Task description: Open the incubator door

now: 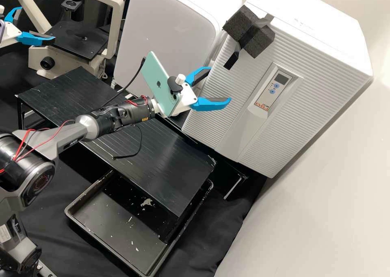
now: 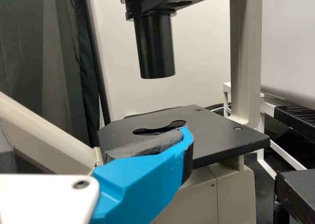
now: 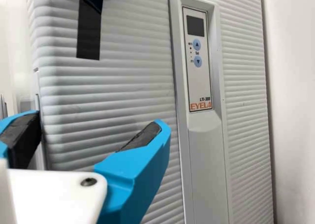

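Observation:
The white incubator [image 1: 227, 106] stands at the right in the high view, its ribbed door [image 3: 118, 96] closed. Black foam blocks [image 1: 260, 39] sit at the door's upper left corner, with a black strap [image 1: 232, 60] hanging below; the strap [image 3: 89, 32] also shows in the right wrist view. My right gripper [image 1: 220, 84] is open in front of the door's left part, below the strap; in its wrist view, the right gripper [image 3: 98, 120] has nothing between its fingers. At the upper left, my left gripper [image 1: 37, 24] stands open by the microscope; the left gripper [image 2: 98, 140] faces the microscope stage.
A microscope stage [image 1: 79, 39] is at the upper left, and a second white cabinet [image 1: 162, 37] stands left of the incubator. A black slatted platform [image 1: 170, 159] lies under the right arm, above a black tray [image 1: 122, 224]. A pale wall [image 1: 325, 187] borders the incubator's right side.

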You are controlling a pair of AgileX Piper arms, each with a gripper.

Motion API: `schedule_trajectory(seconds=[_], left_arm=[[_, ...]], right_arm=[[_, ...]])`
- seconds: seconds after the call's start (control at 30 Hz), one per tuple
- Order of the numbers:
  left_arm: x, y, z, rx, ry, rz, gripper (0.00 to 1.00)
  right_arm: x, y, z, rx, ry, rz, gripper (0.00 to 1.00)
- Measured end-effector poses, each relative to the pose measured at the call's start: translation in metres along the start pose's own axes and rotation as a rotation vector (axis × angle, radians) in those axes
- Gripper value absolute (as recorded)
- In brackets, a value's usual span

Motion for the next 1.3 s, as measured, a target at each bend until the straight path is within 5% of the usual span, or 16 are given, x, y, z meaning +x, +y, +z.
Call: schedule_trajectory(seconds=[1.3], left_arm=[[0.0,0.0,0.0,0.0,0.0,0.0,1.0]], right_arm=[[-0.016,0.016,-0.001,-0.043,0.005,-0.027,0.0]])
